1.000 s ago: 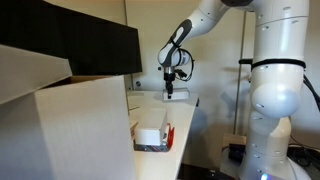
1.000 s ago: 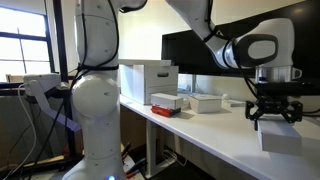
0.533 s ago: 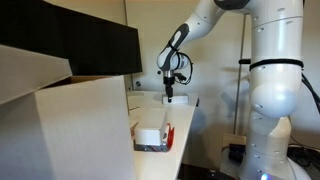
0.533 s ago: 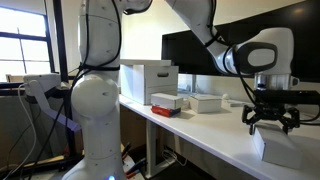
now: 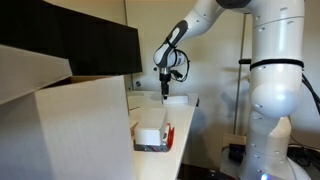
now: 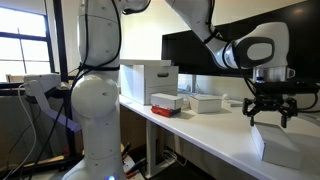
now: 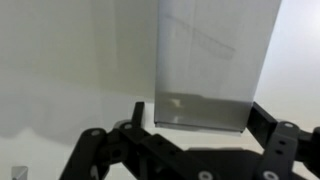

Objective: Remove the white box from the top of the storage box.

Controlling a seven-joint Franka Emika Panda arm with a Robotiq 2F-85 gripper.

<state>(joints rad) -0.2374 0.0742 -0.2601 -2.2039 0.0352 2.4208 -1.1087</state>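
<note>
Above the white box (image 6: 284, 147), gripper (image 6: 269, 120), jaws apart.

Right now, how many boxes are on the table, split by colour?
White or pale boxes: 4 (big carton, low box, box on top of the red-sided one, white box below the open claw)
Red-sided boxes: 1 (storage box)
Total: 5
</note>
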